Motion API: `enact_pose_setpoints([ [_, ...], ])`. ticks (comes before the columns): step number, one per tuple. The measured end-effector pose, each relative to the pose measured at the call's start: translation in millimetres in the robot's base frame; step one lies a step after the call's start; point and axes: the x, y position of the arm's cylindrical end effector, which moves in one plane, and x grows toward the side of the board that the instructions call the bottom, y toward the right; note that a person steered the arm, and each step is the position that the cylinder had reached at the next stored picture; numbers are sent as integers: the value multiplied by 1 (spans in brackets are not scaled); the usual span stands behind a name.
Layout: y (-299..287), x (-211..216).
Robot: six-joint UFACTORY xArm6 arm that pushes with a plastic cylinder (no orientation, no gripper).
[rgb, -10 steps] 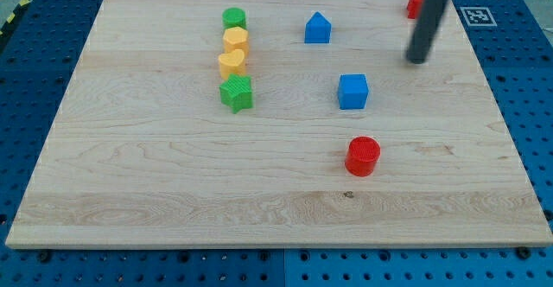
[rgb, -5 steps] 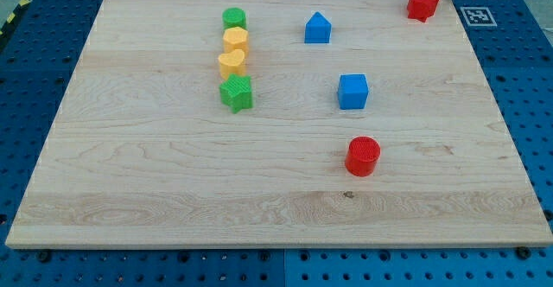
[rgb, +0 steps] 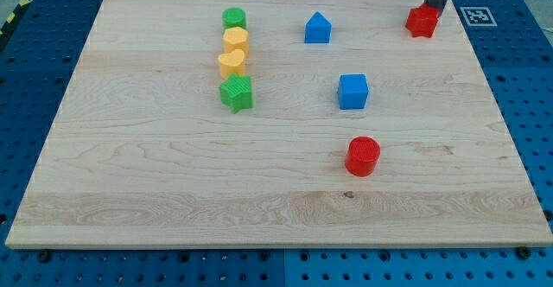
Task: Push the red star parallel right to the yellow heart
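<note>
One red star (rgb: 421, 22) sits near the board's top right corner, my tip (rgb: 434, 9) touching its upper side. No pincer here, just a rod. Yellow heart (rgb: 231, 63) waits well left, mid-column.

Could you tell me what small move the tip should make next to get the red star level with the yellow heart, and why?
Probably a short push toward the view's bottom. My tip sits just above the red star, at its upper right edge, while the yellow heart lies lower in the view and far to the left. Pushing down would bring the star toward the heart's row, keeping it on the heart's right.
</note>
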Motion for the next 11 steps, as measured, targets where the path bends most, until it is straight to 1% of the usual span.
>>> enact_pose_setpoints([
  [2,-3,39],
  [3,-17,42],
  [4,-39,38],
  [5,-49,26],
  [6,-49,12],
  [7,-49,15],
  [9,-76,32],
  [11,-84,66],
])
